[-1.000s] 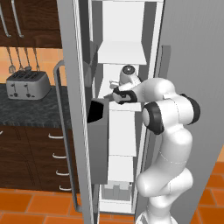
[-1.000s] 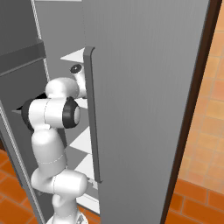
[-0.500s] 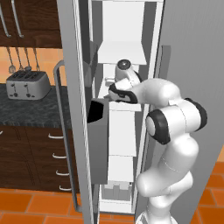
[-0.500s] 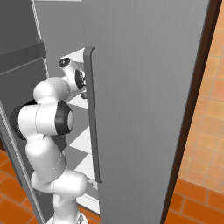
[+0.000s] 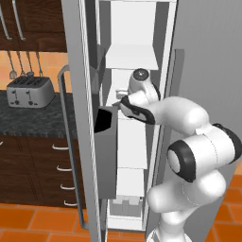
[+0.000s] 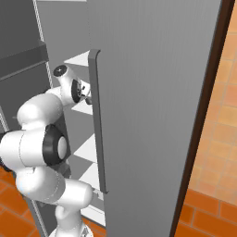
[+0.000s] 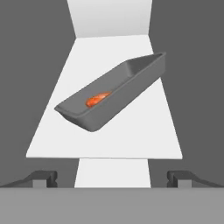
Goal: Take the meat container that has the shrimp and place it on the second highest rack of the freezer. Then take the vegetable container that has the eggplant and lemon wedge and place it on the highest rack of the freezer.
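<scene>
White freezer shelf (image 7: 131, 140), grey meat container (image 7: 118, 94) lying askew on it, shrimp (image 7: 97, 99) inside

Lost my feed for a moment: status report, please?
Gripper open, holding nothing. Grey tray with the shrimp sits on a white freezer shelf, apart from the fingertips. Nothing in the way.

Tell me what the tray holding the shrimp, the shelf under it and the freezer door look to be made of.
Tray: looks like matte grey plastic, or possibly coated metal; thin walls, even colour, no glints. Shelf: flat white panel, likely painted or plastic; uniform and unmarked. Freezer door: looks like brushed steel; grey with fine vertical streaks. All rendered, so these are only impressions.
</scene>
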Controlling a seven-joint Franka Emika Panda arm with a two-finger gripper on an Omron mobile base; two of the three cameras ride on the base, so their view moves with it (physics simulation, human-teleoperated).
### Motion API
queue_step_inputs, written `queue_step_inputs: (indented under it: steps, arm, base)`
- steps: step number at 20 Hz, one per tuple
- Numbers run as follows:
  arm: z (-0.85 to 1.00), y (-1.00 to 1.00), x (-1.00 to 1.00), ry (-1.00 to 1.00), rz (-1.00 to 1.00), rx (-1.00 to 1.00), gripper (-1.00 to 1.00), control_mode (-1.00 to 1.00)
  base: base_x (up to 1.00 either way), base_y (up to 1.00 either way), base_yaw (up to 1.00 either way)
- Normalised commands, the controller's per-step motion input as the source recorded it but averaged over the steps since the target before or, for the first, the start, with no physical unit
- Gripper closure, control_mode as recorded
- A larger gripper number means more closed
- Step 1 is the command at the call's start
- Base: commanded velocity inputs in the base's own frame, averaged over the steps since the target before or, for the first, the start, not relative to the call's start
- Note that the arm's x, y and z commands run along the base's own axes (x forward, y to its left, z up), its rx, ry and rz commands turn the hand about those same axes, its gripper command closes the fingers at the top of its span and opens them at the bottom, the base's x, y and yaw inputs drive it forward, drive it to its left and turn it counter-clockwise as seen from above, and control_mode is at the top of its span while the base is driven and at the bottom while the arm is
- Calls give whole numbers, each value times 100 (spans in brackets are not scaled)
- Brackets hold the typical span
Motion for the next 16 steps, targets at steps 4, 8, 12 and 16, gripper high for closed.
queue_step_inputs:
  steps: [4,8,12,16]
  arm:
    - [47,-1,-51,-3,0,0,-100,-100]
    - [29,-1,-70,0,0,0,-100,-100]
    - [19,0,-70,0,3,0,-100,-100]
    - [0,0,-77,0,2,0,-100,-100]
  base:
    - [0,0,0]
    - [0,0,0]
    - [0,0,0]
    - [0,0,0]
